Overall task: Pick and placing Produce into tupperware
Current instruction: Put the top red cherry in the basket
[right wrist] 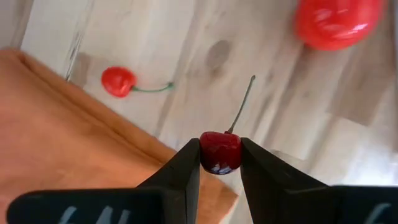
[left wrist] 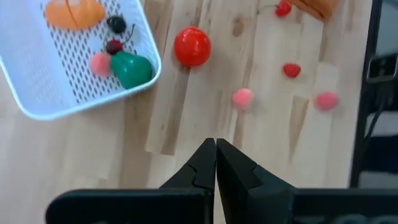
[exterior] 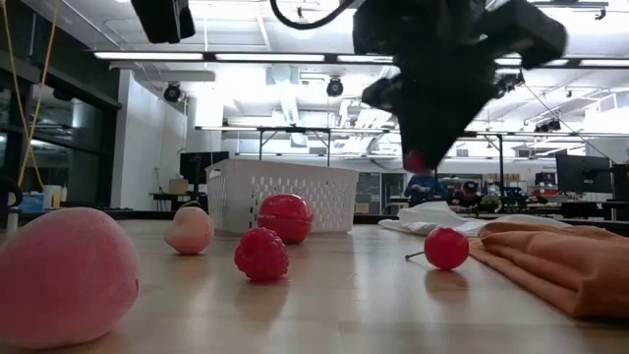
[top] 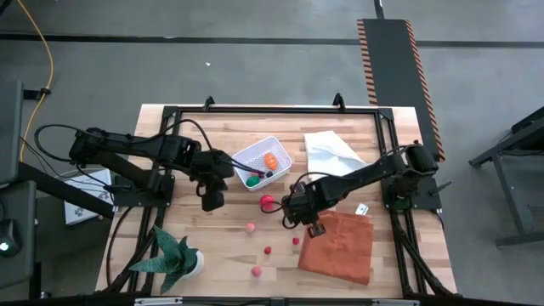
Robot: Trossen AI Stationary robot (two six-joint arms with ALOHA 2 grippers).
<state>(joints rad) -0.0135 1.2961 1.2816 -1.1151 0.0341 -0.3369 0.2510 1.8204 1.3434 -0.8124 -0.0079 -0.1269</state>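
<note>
Step in hand: the right gripper [right wrist: 220, 163] holds a small dark-red cherry [right wrist: 219, 152] pinched between its fingers, stem pointing away from the wrist; it hangs above the counter [top: 212, 242], near the edge of the orange cloth [top: 340, 246]; I judge this to be the carry stage, cherry picked and not yet delivered
Next move: the cherry needs to travel across to the tupperware [top: 255, 154], which stands well apart toward the left arm's side, then the fingers must part only once they are over the tub's rim; the big red ball [top: 267, 202] lies between, so the path wants some height
Left gripper: the left gripper [left wrist: 216, 163] waits above the counter just beside the tub, fingers pressed together with nothing between them
Tupperware: white, rectangular, rounded corners, perforated floor; it already holds an orange piece [left wrist: 73, 12], a green piece [left wrist: 131, 69], a pink ball [left wrist: 99, 63] and two dark cherries [left wrist: 115, 35]
Produce left out: the big red ball, a second cherry [right wrist: 118, 81] with a green stem next to the cloth, and several small red and pink pieces [top: 252, 227] scattered toward the front of the counter
Other things: a potted plant [top: 177, 257] at the front corner, a white cloth [top: 330, 153] behind the right arm
</note>
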